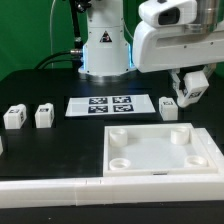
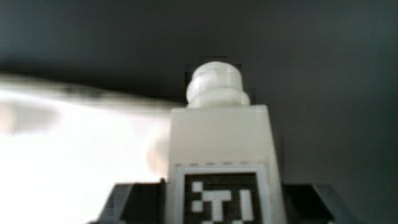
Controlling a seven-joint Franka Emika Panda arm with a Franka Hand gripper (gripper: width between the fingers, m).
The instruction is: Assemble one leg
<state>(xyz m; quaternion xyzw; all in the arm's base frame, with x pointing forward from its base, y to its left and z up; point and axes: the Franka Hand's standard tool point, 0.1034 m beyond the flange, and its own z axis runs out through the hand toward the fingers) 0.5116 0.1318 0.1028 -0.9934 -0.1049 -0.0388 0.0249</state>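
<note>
Gripper (image 1: 188,92): clamped on one leg (image 2: 222,130), dark fingers (image 2: 135,200) on both sides of its tagged end.
Held leg: round peg end points away from the wrist; sits just beyond the far corner of the panel (image 1: 160,150), on the exterior view's right. Clear of the table (image 1: 40,85).
Spare legs (image 1: 13,116) (image 1: 44,115): lying well apart, most on the exterior view's left, one on the right beside the gripper.
Marker board (image 1: 110,104): flat, behind the panel.
</note>
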